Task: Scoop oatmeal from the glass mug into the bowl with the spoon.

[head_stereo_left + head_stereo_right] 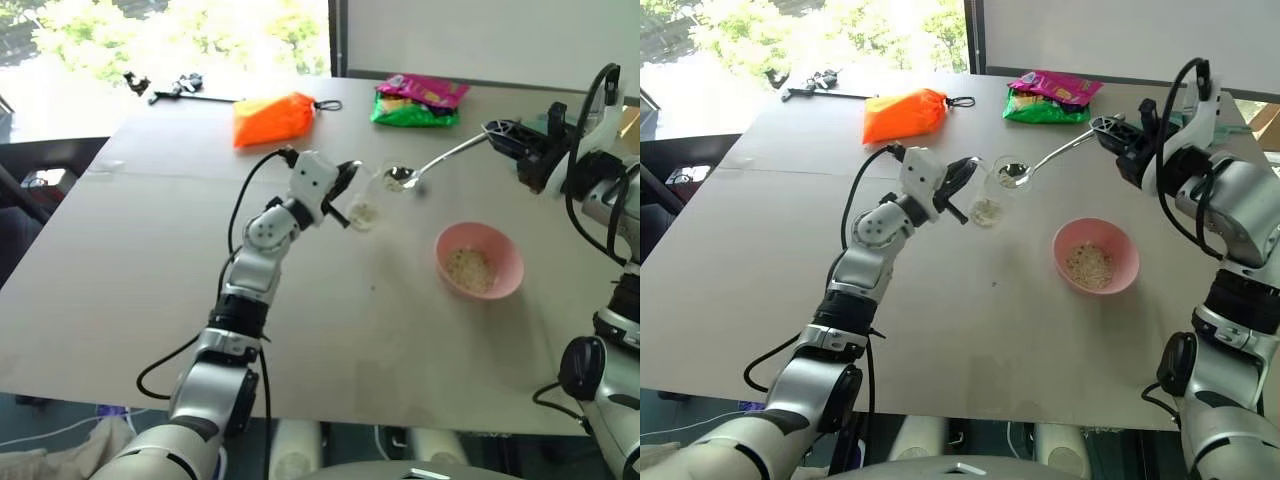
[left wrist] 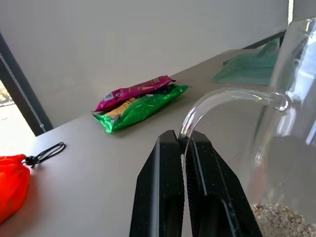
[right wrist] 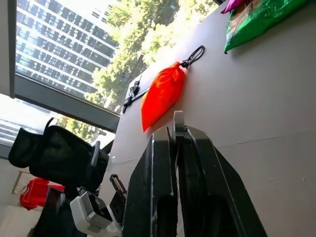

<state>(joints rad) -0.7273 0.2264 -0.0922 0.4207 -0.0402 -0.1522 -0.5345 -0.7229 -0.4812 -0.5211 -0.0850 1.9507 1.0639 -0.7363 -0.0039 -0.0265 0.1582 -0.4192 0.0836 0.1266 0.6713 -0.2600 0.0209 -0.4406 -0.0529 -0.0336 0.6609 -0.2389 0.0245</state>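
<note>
Task partly done: oatmeal [image 1: 1089, 263] is seen in the bowl [image 1: 1117, 243], right of centre. The glass mug [image 1: 987, 197], some oats left, is pinched by its handle in the left end effector [image 2: 183, 148]. The spoon [image 1: 1040, 165], some oats on it, is clamped in the right end effector [image 3: 175, 136] just above the mug.

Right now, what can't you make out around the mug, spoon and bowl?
- Spoon load: head views, too small to tell how much oatmeal is on it.
- Glass mug: left wrist view, cut off by the frame edge; left claw hides part of the handle.
- Spoon handle: right wrist view, right claw fingers cover most of it.
</note>
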